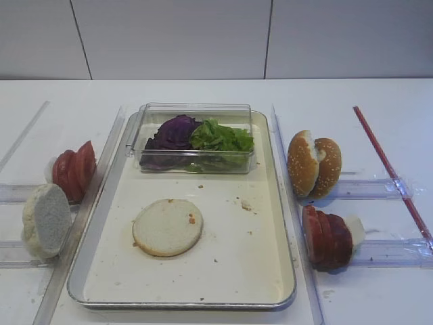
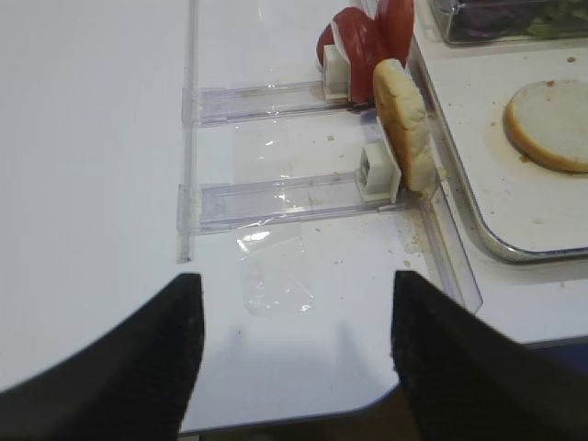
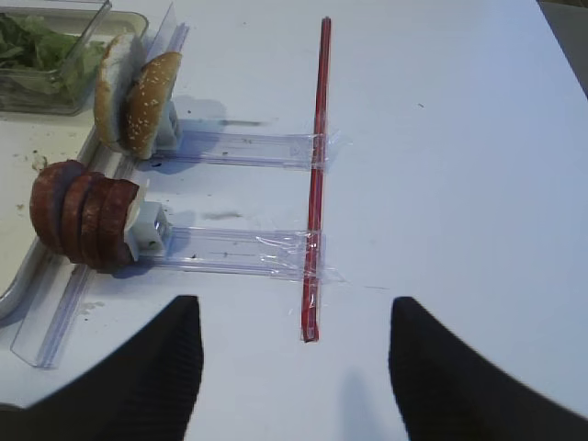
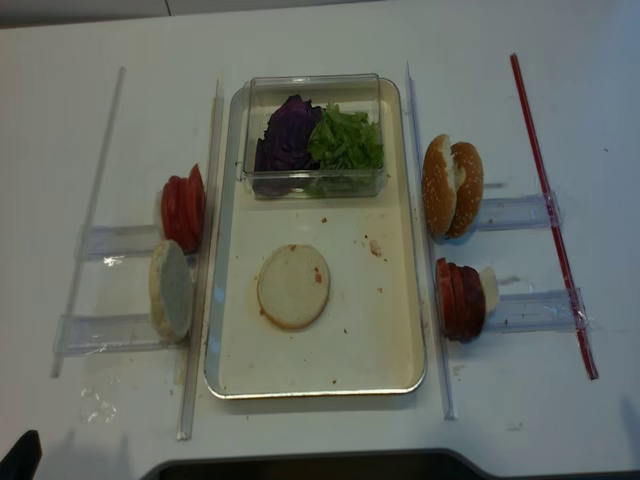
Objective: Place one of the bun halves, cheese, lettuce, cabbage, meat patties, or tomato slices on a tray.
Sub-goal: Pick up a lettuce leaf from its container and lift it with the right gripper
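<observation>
The right claw [image 3: 292, 367] hangs over bare table [image 3: 441, 165] with its two dark fingers [image 3: 156, 377] spread apart and nothing between them. The left claw [image 2: 294, 367] likewise stands apart and empty above the table's near edge.

In the overhead view the tray [image 4: 405, 340] sits at the centre. One bun half [image 4: 293, 286] lies flat on it, pale cut face up, slightly toward 7 o'clock of the tray's middle. At the tray's 12 o'clock end stands a clear plastic box [image 4: 315, 100] holding purple cabbage [image 4: 288, 135] on its 9 o'clock side and green lettuce [image 4: 346, 142] on its 3 o'clock side, touching each other.

Off the tray at 9 o'clock, tomato slices [image 4: 181, 208] stand on edge in a clear holder; toward 8 o'clock another bun half [image 4: 171, 290] stands on edge, pale face showing. At 3 o'clock two sesame bun halves [image 4: 452, 187] lean together upright. Toward 4 o'clock dark meat patties [image 4: 459, 299] stand in a row against a white block. A red strip [image 4: 550, 210] runs along the table beyond them.
</observation>
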{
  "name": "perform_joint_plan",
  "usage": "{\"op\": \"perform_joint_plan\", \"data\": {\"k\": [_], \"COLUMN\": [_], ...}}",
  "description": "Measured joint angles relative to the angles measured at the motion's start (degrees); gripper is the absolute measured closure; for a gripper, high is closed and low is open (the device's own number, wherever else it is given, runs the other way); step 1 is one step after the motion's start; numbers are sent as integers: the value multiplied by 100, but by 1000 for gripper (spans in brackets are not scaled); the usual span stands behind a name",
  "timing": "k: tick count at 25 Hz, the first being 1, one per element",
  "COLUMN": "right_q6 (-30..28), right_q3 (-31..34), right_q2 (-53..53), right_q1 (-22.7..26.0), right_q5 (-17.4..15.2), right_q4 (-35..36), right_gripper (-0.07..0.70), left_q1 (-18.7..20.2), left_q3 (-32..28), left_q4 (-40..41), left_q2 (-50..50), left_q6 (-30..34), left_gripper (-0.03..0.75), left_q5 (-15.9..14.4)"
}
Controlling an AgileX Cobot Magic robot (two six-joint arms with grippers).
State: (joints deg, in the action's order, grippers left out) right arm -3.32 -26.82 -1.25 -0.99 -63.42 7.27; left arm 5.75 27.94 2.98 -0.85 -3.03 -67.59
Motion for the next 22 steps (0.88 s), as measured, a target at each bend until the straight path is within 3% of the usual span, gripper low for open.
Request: {"op": "perform_joint_plan", "data": {"k": [16,22], "right_q6": [4,160], "right_q3": [-13,-616], "right_q2": [63,1225], "right_q1": [0,0], "right_q5": [11,-90], "right_q4": [84,93], "right_gripper": [159,142], "left_q1": [0,0], "left_q3": [0,0], "left_q4": [0,0], "left_q2": [0,0], "left_q6": [0,0], "left_gripper": [304,304], "left_q5": [0,0]}}
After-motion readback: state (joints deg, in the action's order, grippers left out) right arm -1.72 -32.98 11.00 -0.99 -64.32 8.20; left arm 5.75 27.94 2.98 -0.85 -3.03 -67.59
